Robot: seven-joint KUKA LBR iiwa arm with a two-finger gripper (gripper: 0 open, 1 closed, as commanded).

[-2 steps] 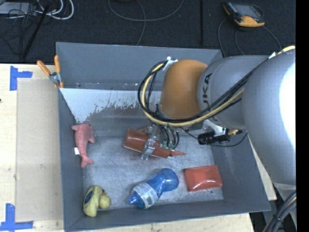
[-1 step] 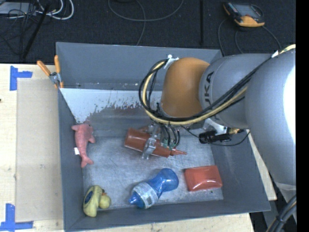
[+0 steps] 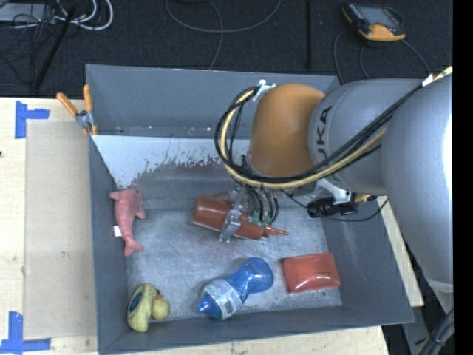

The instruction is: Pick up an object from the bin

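The gripper [image 3: 235, 226] is low in the bin, directly on top of a reddish-brown bottle-shaped thing [image 3: 208, 213]. Its metal tip crosses the middle of that thing's body. Whether the gripper is parted or closed on the thing cannot be told from this angle, since the wrist hides the view from above.

The reddish-brown thing lies on its side near the middle of the bin floor. Its broad end sticks out to the left of the gripper and its thin pointed end to the right.

Just above it are the wrist's orange cover [image 3: 284, 128] and looped black-and-yellow cables [image 3: 230, 143], and the grey arm [image 3: 399, 146] runs off to its right.

Below the reddish-brown thing and a little to the right, a blue bottle-like thing with a pale label [image 3: 236, 287] lies tilted, near but apart from it. Further right of that is a red cushion-like block [image 3: 311, 272]. A pink fish-shaped toy [image 3: 127, 217] lies well to the left of the reddish-brown thing, by the bin's [image 3: 107, 272] left wall. A yellow duck-like toy [image 3: 145, 307] sits down to the left, in the near corner.
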